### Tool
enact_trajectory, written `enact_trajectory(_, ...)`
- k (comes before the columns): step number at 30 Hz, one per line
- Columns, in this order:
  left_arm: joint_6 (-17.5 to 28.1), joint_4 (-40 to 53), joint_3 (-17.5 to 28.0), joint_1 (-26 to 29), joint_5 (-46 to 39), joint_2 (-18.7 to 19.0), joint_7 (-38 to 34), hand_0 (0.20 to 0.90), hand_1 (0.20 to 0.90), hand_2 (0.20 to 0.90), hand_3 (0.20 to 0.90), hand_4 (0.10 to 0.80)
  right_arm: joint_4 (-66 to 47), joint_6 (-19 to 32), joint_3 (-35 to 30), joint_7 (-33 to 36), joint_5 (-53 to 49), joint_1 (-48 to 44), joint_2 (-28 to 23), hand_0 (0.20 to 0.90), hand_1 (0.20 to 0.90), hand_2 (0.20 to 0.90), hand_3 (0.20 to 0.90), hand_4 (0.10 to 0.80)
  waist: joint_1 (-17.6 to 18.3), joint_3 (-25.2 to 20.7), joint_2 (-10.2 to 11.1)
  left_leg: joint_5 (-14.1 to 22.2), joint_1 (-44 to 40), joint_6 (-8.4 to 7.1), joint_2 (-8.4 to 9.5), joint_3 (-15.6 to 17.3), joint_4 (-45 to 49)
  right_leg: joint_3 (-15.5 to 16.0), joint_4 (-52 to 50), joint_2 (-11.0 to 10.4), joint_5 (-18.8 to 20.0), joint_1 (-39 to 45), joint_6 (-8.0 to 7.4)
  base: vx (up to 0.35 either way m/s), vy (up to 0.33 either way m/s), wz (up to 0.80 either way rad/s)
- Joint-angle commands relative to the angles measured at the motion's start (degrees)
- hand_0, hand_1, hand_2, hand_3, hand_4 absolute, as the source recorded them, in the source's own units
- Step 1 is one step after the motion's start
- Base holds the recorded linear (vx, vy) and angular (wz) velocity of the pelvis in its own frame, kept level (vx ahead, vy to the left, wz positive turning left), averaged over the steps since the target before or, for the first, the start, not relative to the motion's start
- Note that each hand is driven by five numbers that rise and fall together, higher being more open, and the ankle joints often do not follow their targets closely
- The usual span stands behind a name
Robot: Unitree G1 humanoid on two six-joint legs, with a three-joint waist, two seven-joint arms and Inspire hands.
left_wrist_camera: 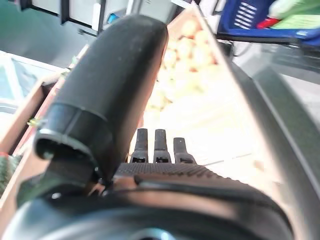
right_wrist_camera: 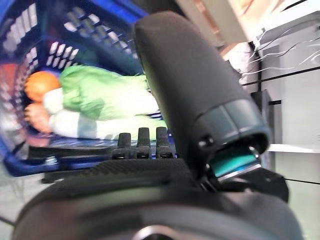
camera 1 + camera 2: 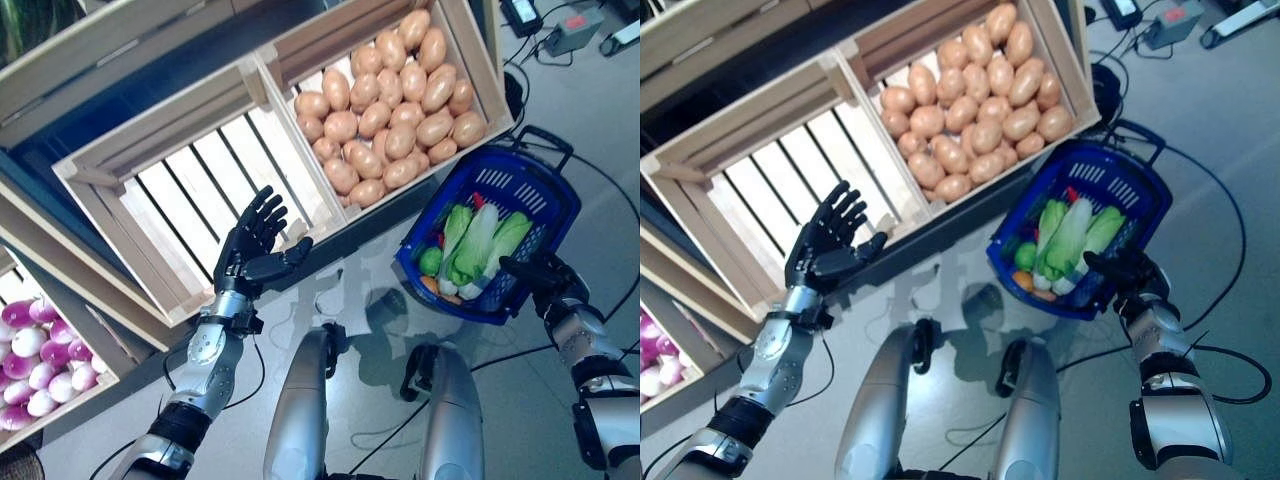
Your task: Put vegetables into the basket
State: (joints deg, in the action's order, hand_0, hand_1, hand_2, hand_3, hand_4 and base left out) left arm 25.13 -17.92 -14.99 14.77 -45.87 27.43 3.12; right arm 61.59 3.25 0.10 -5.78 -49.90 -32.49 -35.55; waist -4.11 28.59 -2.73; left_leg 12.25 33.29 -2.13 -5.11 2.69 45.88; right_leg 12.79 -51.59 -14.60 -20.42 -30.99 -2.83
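A blue plastic basket [image 3: 520,185] stands at the right, on the grey floor. In it lie pale green leafy cabbages [image 3: 480,245], a round green vegetable [image 3: 430,262] and something orange [image 2: 42,85]. My right hand [image 3: 545,278] is over the basket's near rim, fingers spread. My left hand [image 3: 250,245] is raised in front of the empty slatted wooden crate [image 3: 200,190], fingers spread and straight, holding nothing. The crate beside it is full of potatoes [image 3: 390,100].
A lower crate at the far left holds purple-and-white turnips [image 3: 30,360]. The crates tilt on a dark shelf stand. Power adapters [image 3: 570,30] and cables lie on the floor at the far right.
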Motion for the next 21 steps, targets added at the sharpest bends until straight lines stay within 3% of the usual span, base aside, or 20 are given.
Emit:
enact_trajectory(1, 2.1, 5.0, 3.4, -1.3, 3.0, 0.4, 0.8, 0.9, 0.9, 0.9, 0.9, 0.8, -3.7, 6.7, -1.8, -5.3, -0.3, 2.9, 2.1, 0.9, 0.9, 0.9, 0.9, 0.8, -0.3, -10.4, 2.3, 2.0, -9.8, 3.53, 0.95, 2.9, -8.4, 1.6, 13.7, 1.2, 8.7, 10.3, 3.2, 0.173, -0.018, -0.07)
enact_trajectory(7, -0.7, 2.8, 4.7, -5.0, 5.2, -2.1, 0.8, 0.9, 0.9, 0.9, 0.9, 0.8, -12.9, 6.0, -2.5, -10.1, -9.9, 12.8, 11.1, 0.9, 0.9, 0.9, 0.9, 0.8, 0.2, -16.9, 4.0, -3.9, -22.9, 2.32, 1.24, 3.9, -25.3, 1.9, 33.0, 5.4, 13.6, 23.9, 1.33, 0.186, -0.002, -0.1)
enact_trajectory(11, -0.3, 1.0, 5.0, -9.9, 11.4, -4.4, -2.1, 0.9, 0.9, 0.9, 0.9, 0.8, -22.0, 7.3, 1.3, -10.9, -9.9, 21.7, 20.1, 0.9, 0.9, 0.9, 0.9, 0.8, 1.5, -20.3, 4.3, -6.8, -30.1, 2.42, 1.55, 5.1, -35.1, 0.1, 41.7, 6.6, 16.6, 29.8, 0.3, 0.154, 0.048, -0.17)
enact_trajectory(14, -1.0, -2.4, 5.9, -13.2, 8.6, -6.1, 0.5, 0.9, 0.9, 0.9, 0.9, 0.8, -24.7, 6.4, 3.8, -12.0, -11.4, 26.9, 25.4, 0.9, 0.9, 0.9, 0.9, 0.8, 2.5, -22.4, 4.2, -9.2, -34.1, 2.41, 1.6, 5.8, -41.6, -1.0, 46.7, 7.1, 19.0, 32.5, -0.51, 0.107, 0.039, -0.22)
enact_trajectory(21, -3.2, -8.1, 6.5, -17.9, 6.1, -10.2, 3.8, 0.9, 0.9, 0.9, 0.9, 0.8, -28.5, 1.9, 8.7, -15.3, -5.2, 33.9, 29.0, 0.9, 0.9, 0.9, 0.9, 0.8, 3.6, -24.4, 3.7, -12.6, -38.1, 1.96, 1.79, 5.1, -50.9, -1.7, 53.7, 8.3, 22.1, 35.5, -1.03, 0.041, 0.017, -0.08)
